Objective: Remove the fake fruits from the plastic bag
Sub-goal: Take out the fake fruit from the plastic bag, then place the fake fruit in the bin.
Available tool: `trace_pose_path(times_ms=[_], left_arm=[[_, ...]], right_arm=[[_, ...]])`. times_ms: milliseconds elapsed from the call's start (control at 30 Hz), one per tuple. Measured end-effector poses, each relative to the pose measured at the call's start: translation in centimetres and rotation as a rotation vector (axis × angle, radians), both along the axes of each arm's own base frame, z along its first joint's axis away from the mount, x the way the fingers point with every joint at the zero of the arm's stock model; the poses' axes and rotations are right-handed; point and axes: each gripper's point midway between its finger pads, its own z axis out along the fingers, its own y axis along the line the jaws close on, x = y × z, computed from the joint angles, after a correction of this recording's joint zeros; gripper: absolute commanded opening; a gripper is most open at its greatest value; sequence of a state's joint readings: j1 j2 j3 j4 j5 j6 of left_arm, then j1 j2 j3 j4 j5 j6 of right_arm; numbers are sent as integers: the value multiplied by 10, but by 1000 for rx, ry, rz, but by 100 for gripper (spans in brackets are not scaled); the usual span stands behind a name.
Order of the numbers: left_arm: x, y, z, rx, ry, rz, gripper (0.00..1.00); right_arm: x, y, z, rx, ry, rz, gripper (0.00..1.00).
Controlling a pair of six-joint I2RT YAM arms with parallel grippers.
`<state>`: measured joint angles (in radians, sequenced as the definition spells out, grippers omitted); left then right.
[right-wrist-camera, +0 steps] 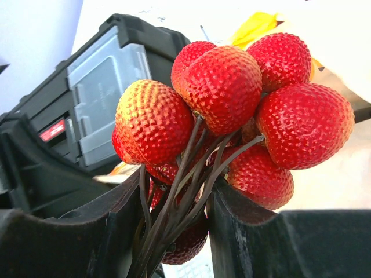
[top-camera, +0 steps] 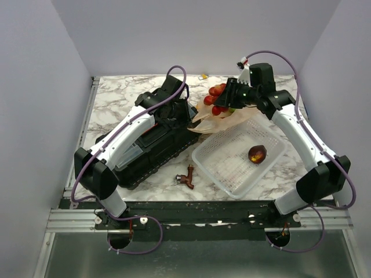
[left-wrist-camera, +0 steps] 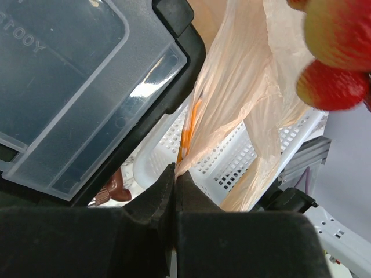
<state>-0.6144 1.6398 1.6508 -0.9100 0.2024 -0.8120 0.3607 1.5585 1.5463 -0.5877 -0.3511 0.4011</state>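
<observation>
Red berry cluster (right-wrist-camera: pixel 220 116) in right claw (right-wrist-camera: pixel 174 202); left claw (left-wrist-camera: pixel 175 174) pinches plastic bag (left-wrist-camera: pixel 243 98) beside "TOOY"-embossed toolbox (left-wrist-camera: pixel 75 87).

Embossed letters, roughly "TOOY", stand on the toolbox lid (left-wrist-camera: pixel 69 87).

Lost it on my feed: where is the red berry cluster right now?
Top view, back centre-right: the red berry cluster is gripped by its stems in the right claw, over the plastic bag, behind the white basket.

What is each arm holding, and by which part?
The right jaws hold the red berry cluster by its bundled stems; the left jaws pinch the plastic bag by a gathered fold.
</observation>
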Motion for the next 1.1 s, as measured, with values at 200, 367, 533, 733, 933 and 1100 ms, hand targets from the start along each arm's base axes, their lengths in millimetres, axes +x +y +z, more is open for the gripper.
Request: trace_pose_path(times_ms=[200,367,533,733,933,1100], left_arm=[[2,-2,2,-11,-7,5,0],[2,-2,2,-13,-7,5,0],[2,-2,10,-16,-12,4,0],[3,-5,24,-37,-30,-2,0],[0,-4,22,-33,-13,-7,0],[-3,-4,20,-31,1,-12,0]], right_arm=[[-26,-9,37,26,-41,-4,1],[-47,-17,73,56,-86,-17,1],[-82,-37,87,31,-99,-41,1],[-135,-68,68,-26,-64,-91,1],[-168,-86,18,-60,52,-152,1],[-178,-92,-43,-102,202,-199,1]])
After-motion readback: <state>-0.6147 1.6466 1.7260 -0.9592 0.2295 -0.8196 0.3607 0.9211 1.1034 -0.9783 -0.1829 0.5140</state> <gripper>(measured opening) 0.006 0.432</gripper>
